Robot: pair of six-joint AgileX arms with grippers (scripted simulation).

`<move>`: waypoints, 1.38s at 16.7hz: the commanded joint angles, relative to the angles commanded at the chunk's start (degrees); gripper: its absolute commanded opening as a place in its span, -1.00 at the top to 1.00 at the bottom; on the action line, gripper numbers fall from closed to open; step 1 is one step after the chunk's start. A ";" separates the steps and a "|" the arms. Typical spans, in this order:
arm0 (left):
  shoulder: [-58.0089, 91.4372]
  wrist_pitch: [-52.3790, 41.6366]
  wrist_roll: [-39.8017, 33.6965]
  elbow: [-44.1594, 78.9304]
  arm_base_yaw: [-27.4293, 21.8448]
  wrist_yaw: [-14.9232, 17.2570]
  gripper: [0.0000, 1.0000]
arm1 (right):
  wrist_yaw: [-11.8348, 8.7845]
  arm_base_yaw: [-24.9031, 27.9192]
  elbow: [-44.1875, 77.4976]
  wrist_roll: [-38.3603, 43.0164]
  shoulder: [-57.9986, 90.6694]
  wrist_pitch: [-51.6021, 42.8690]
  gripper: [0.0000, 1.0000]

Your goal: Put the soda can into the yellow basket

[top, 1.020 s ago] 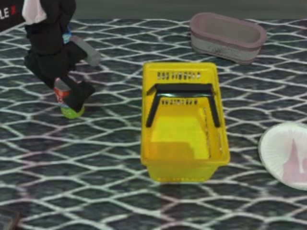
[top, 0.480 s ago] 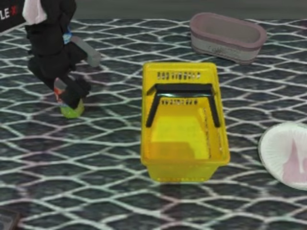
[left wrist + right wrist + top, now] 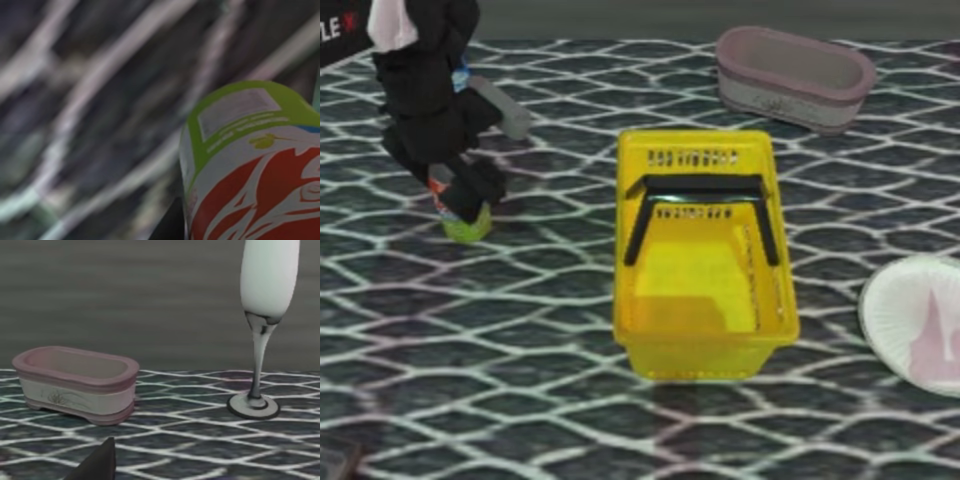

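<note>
Gripping the soda can [image 3: 466, 222] near the table's left, left gripper [image 3: 463, 198] clamps its red-and-white upper part; lime-green bottom shows, well apart from yellow basket [image 3: 704, 340].

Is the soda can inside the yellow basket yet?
No. In the top view the soda can is at the table's left under the left gripper, well apart from the yellow basket, which holds nothing.

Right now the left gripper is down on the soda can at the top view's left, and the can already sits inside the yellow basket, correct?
Not quite. The left gripper is on the soda can at the top view's left, but the can is out on the table, apart from the yellow basket. The top view shows the basket with no can in it.
</note>
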 joint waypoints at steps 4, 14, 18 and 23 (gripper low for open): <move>0.00 0.00 0.00 0.00 0.00 0.00 1.00 | 0.00 0.00 0.00 0.00 0.00 0.00 -1.00; -0.40 8.59 -2.58 -1.95 -0.82 6.86 1.00 | 0.00 0.00 0.00 0.00 0.00 0.00 -1.00; -1.43 24.89 -7.74 -5.86 -1.95 18.73 1.00 | 0.00 0.00 0.00 0.00 0.00 0.00 -1.00; -3.81 53.44 -16.44 -13.24 -3.71 37.65 1.00 | 0.00 0.00 0.00 0.00 0.00 0.00 -1.00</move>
